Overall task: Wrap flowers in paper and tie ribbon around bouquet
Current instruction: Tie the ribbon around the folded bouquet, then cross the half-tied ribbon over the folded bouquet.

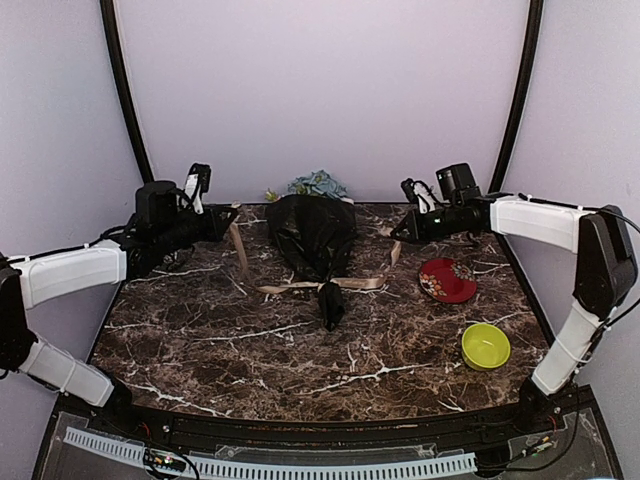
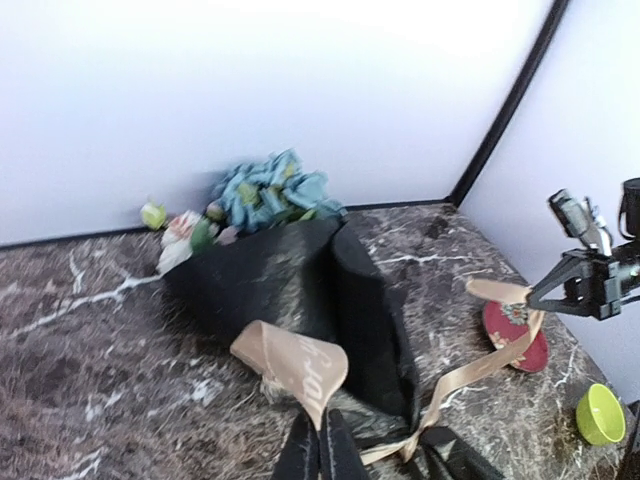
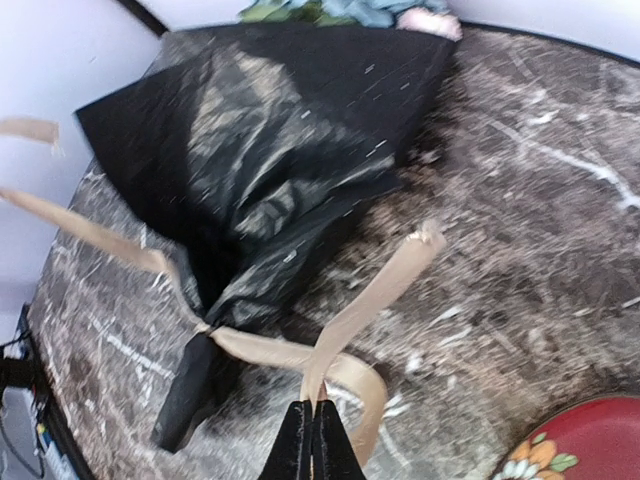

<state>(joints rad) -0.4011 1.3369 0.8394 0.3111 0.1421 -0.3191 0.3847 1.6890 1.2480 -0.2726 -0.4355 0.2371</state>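
- The bouquet (image 1: 312,245) lies on the far half of the table (image 1: 230,350). The flowers (image 1: 318,184) are at its far end and its narrow end points toward the arms.
- The ribbon (image 1: 290,288) goes around the narrow waist of the black paper (image 3: 300,120), and both its ends rise outward.
- The left claw (image 2: 321,428) is fully closed and pinches one ribbon end.
- The right claw (image 3: 312,418) is fully closed on the other end.
- A red plate (image 1: 447,280) and a green bowl (image 1: 485,346) stand right of the bouquet.

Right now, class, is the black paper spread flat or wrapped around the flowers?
Wrapped: the paper forms a cone, flowers poking from its wide end, ribbon looped round its narrow waist.
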